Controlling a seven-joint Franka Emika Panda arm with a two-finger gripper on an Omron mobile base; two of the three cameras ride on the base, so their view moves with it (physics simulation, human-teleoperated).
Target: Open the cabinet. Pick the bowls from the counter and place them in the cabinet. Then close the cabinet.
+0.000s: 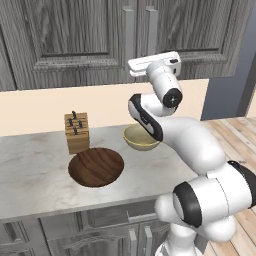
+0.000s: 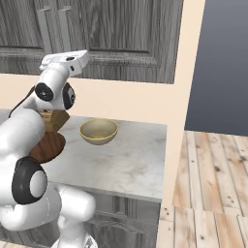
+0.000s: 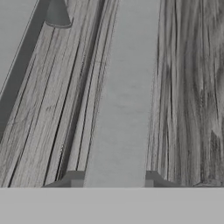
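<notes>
A kitchen wall carries the dark grey wood-grain cabinet [image 1: 75, 35], both doors closed, above the pale marbled counter [image 1: 30, 170]. Going left to right on the counter in the left base view: a wooden knife block [image 1: 77, 132] stands near the wall, the wide dark brown bowl [image 1: 96, 166] lies just in front of it, and the beige bowl [image 1: 141, 137] sits further right, partly behind the arm. The white arm rises from the base, bends at the elbow over the counter's right end and reaches up to the cabinet's door handles. In the hand view the tool [image 3: 113, 178] has its fingertips [image 3: 75, 178] on either side of a grey bar handle [image 3: 124, 96], clamped on it.
</notes>
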